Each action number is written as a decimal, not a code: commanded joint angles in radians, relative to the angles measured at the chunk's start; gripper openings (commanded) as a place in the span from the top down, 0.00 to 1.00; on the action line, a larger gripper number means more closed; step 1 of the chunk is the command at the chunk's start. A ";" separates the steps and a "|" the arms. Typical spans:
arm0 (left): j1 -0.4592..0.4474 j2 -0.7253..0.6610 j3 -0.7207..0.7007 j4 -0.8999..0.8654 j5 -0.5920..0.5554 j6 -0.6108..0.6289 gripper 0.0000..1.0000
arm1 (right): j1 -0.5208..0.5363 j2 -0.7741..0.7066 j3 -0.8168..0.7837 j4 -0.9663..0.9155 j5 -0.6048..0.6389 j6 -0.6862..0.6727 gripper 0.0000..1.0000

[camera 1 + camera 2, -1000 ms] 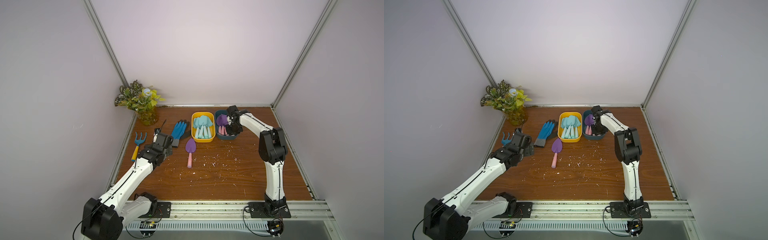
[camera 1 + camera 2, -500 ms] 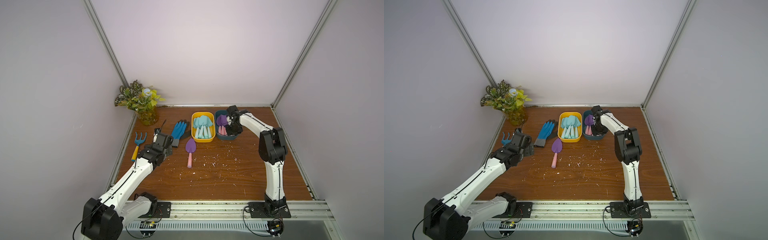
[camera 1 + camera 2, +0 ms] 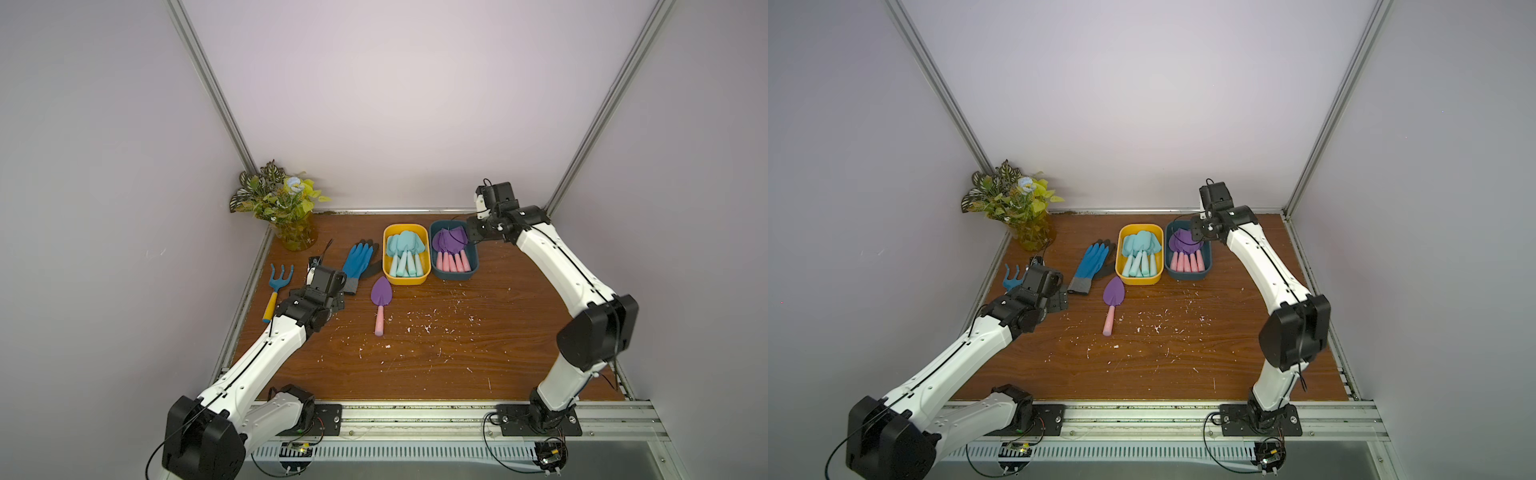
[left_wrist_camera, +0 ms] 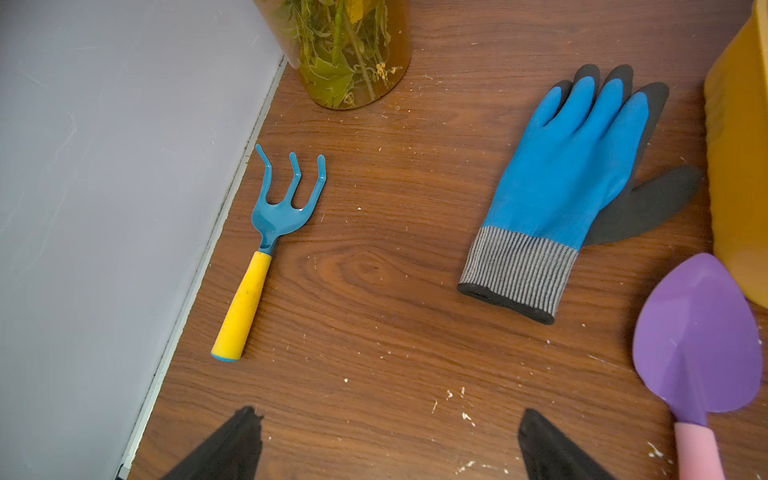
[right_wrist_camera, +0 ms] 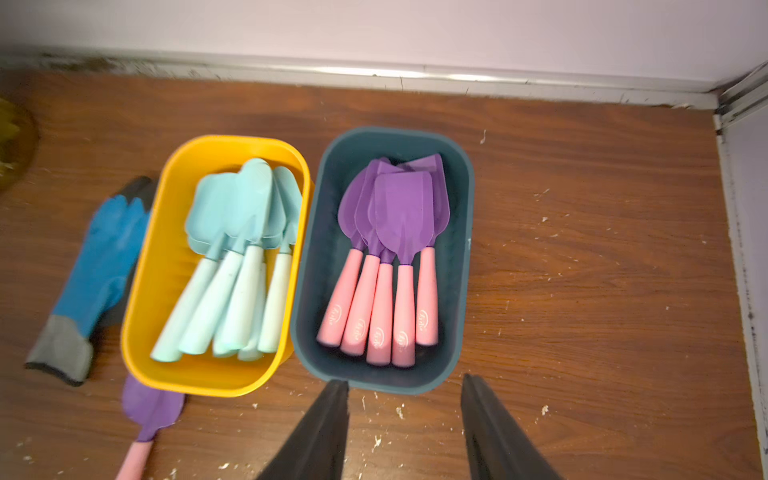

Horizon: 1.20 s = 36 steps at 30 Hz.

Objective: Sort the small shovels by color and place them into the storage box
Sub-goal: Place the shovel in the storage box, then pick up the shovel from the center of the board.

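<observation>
Both pairs of jaws gape empty; loose purple shovel (image 4: 698, 345) has handle cropped.

— Where do the top views look from?
— Both sit high above the metal front rail (image 3: 415, 415), angled down over the whole brown wood-grain tabletop (image 3: 415, 353); they match almost exactly.
— And the wrist views?
— Close and low. The left faces the blue fabric glove (image 4: 561, 178), and the right looks down into the yellow plastic bin (image 5: 162, 270) and the dark teal plastic bin (image 5: 451, 270). Both catch the loose purple-bladed, pink-handled shovel (image 4: 698, 332).
</observation>
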 commanded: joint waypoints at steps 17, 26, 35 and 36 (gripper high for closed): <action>-0.289 0.145 0.060 -0.052 0.145 -0.267 0.19 | -0.001 -0.389 -0.615 0.176 -0.125 0.077 0.50; -0.370 0.325 0.111 -0.046 0.212 -0.301 0.24 | -0.003 -0.455 -0.694 0.207 -0.136 0.066 0.50; -0.409 0.461 0.142 -0.046 0.255 -0.276 0.28 | -0.003 -0.468 -0.726 0.232 -0.149 0.066 0.50; -0.409 0.473 0.142 -0.046 0.255 -0.271 0.28 | -0.003 -0.467 -0.728 0.235 -0.151 0.067 0.50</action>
